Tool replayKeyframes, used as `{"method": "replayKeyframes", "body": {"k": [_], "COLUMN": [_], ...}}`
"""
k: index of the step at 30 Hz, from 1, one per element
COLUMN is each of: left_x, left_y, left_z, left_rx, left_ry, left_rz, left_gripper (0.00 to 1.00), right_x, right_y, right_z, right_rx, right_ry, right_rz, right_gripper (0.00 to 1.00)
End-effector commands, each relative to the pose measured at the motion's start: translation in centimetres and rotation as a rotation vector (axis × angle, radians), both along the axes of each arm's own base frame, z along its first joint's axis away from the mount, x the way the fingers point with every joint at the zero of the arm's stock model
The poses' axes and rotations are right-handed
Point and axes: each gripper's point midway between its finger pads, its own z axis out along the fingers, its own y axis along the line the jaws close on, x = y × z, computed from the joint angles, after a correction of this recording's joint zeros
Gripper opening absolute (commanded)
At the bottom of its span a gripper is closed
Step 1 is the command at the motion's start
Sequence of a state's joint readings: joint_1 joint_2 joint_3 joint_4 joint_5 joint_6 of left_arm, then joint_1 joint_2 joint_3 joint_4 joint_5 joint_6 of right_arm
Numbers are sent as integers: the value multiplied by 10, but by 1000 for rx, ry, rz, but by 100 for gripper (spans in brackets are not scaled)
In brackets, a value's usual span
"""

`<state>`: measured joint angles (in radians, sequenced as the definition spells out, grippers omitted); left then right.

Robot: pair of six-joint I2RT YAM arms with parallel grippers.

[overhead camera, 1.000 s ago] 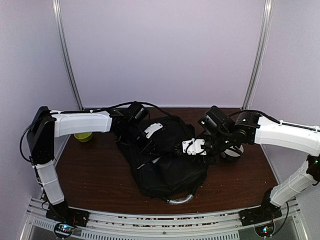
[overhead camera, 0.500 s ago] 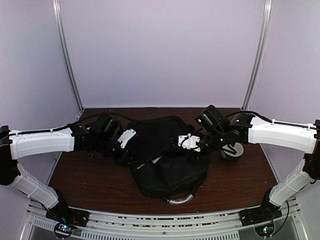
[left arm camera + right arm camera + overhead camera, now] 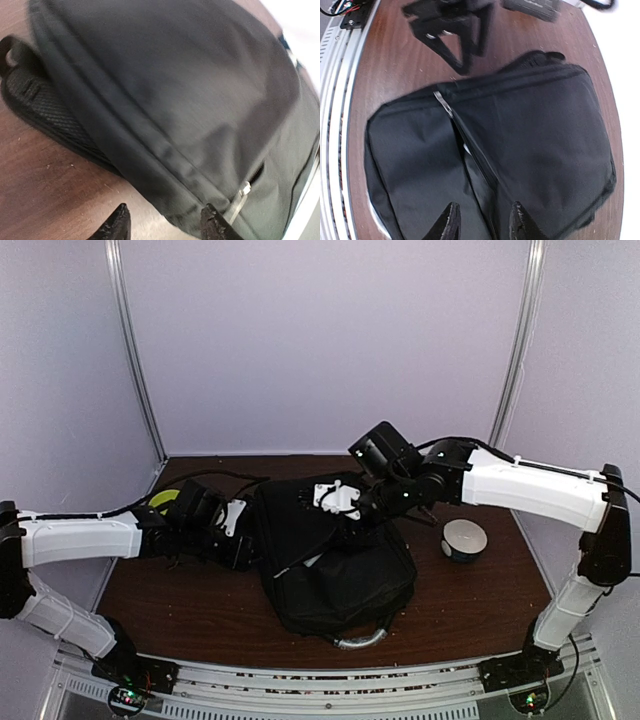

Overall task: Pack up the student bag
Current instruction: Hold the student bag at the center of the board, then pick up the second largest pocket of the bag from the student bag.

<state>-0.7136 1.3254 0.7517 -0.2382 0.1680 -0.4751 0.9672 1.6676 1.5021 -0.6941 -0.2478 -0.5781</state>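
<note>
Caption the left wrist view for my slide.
Open left gripper beside the black backpack on a brown table.

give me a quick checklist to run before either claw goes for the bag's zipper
1. Left claw empty, jaws apart: ok.
2. Right claw empty, jaws apart, above the student bag: ok.
3. Bag lies flat on the table, grey handle toward the arm bases: ok.
4. Zipper pull in sight, near the left claw: ok.
5. Bag's mouth open enough to pack: cannot tell.
6. Bowl stands apart from the bag: ok.
</note>
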Motion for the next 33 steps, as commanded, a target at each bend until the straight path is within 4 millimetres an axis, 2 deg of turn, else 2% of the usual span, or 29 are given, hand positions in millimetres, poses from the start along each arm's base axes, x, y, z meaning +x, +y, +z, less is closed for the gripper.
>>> {"method": "replayKeyframes", "body": {"k": [1,5,10,19,26,33], "left_x": [24,25,23,22,19,20], "left_y": [0,1,-4,0,-4,-5], "left_z": [17,5,-7,-13,-16,-26], "left_rx": [-218,-355,-423,-441,-453,-476], "left_ry": [-7,49,82,94,113,125], "left_rz": [174,238,244,264,242,256], "left_gripper": [50,50,46,45,39,43], "right_x": [-17,-26,-29,-20,-14,-8], "right_y": [37,67,87,99,103,104], "right_z": [-19,-39,-62,-86,-105,-119], "right_rx": [-49,-113,-171,-227,-261,-285], "right_ry": [54,82,81,70,69,58], "right_rz": [33,66,94,103,90,71], "right_gripper": [35,36,41,43,41,38]}}
